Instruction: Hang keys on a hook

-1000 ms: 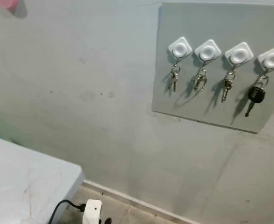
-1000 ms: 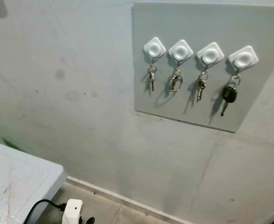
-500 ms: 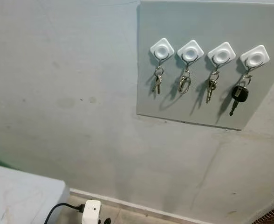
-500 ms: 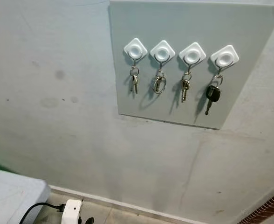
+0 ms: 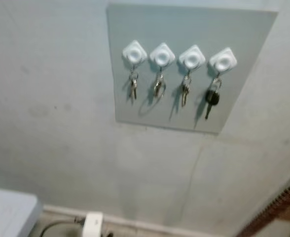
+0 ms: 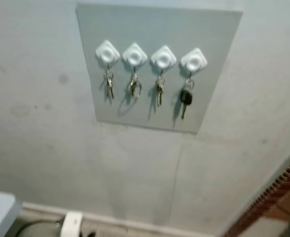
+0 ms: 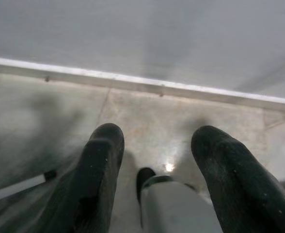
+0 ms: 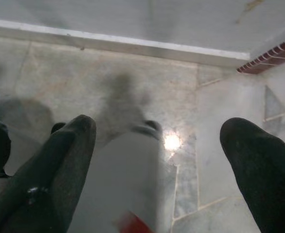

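Observation:
A grey board (image 5: pixel 243 34) is fixed to the wall and carries four white diamond-shaped hooks in a row. Every hook bears keys: a small bunch on the leftmost hook (image 5: pixel 134 53), bunches on the two middle hooks, and a black-headed car key (image 5: pixel 211 98) on the rightmost hook (image 5: pixel 223 60). My left gripper (image 7: pixel 157 160) hangs low over the tiled floor, open, with nothing between its fingers. My right gripper (image 8: pixel 157 145) also points down at the floor, open and empty.
A white table corner (image 5: pixel 7 215) sits low on the left. Above the floor by the baseboard a white block (image 5: pixel 92 224) shows with a dark cable, part of my left gripper. A red brick edge (image 5: pixel 278 202) runs at the lower right. A pale grey shape (image 7: pixel 176 204) lies below the left gripper.
The whole picture has shifted: the camera swung right, so the board now sits nearer the middle and the table has slid almost out of view. The keys hang as before.

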{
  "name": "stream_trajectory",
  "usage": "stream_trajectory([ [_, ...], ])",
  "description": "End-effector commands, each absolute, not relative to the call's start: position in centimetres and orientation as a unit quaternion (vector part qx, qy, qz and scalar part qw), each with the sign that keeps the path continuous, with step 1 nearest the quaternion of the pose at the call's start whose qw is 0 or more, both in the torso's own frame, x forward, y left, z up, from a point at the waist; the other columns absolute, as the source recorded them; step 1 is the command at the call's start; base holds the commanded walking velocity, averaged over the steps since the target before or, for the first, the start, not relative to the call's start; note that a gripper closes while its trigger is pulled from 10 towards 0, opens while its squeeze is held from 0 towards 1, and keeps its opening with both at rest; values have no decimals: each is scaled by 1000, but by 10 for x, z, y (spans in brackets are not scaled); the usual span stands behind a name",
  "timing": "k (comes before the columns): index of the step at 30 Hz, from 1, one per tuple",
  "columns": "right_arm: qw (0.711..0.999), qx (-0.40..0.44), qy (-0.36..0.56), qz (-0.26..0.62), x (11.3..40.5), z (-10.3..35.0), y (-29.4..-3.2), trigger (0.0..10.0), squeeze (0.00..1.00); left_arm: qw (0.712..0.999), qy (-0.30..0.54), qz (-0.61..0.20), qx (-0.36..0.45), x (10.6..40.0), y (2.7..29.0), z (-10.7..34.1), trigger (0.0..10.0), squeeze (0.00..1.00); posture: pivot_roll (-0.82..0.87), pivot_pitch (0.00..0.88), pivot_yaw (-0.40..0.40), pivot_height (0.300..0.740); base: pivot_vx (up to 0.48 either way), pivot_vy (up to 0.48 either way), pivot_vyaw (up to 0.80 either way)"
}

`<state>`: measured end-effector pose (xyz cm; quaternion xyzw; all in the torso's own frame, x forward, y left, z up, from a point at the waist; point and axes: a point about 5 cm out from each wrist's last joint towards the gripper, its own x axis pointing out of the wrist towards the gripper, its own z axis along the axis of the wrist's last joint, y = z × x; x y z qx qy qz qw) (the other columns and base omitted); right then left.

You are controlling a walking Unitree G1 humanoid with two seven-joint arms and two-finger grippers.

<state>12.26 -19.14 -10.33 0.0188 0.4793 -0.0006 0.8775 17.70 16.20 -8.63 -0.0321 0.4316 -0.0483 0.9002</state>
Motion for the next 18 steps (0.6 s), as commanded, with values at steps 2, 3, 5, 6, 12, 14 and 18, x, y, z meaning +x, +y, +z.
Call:
stream_trajectory([
  [2, 868, 23, 496, -3, 112, -107, -192, 10000, 0, 901, 429, -57, -34, 180, 155, -85, 10000, 0, 141, 0, 39, 740, 0, 0, 0],
  [3, 868, 24, 497, -4, 112, -107, -192, 10000, 0, 901, 428, -56, -36, 180, 155, -85, 10000, 0, 141, 0, 39, 740, 0, 0, 0],
  [5, 868, 28, 496, -9, 110, -107, -192, 10000, 0, 902, 427, -55, -38, 181, 156, -85, 10000, 0, 141, 0, 37, 740, 0, 0, 0],
  [6, 868, 30, 496, -12, 110, -107, -192, 10000, 0, 902, 427, -54, -39, 181, 156, -85, 10000, 0, 141, 0, 37, 740, 0, 0, 0],
  [12, 868, 33, 495, -16, 111, -107, -193, 10000, 0, 902, 428, -56, -37, 181, 156, -85, 10000, 0, 141, 0, 37, 740, 0, 0, 0],
  [14, 868, 33, 495, -17, 111, -107, -193, 10000, 0, 902, 427, -56, -38, 181, 156, -85, 10000, 0, 140, 0, 38, 740, 0, 0, 0],
  [18, 868, 37, 495, -24, 111, -107, -194, 10000, 0, 901, 427, -58, -37, 181, 156, -85, 10000, 0, 136, 0, 41, 740, 0, 0, 0],
])
